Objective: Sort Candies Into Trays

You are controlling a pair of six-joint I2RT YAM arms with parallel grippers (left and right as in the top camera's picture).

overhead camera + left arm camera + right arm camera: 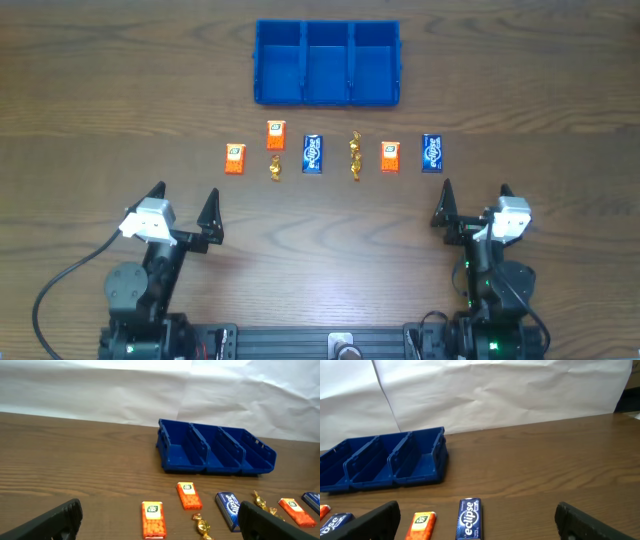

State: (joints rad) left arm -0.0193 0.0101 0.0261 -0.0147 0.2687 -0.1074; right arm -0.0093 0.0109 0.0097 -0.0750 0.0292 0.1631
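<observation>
A blue tray (327, 96) with three empty compartments stands at the back centre. In front of it lies a row of candies: three orange boxes (234, 158) (276, 135) (390, 156), two blue packs (313, 153) (432, 152) and three gold-wrapped sweets (276, 168) (355, 145) (356, 170). My left gripper (185, 205) is open, near the front left, short of the row. My right gripper (475, 200) is open at the front right. The left wrist view shows the tray (182, 462) and an orange box (153, 519); the right wrist view shows a blue pack (469, 518).
The brown wooden table (100, 120) has open room on both sides of the tray and between the candy row and the arms. White paper (495, 395) hangs behind the table's far edge.
</observation>
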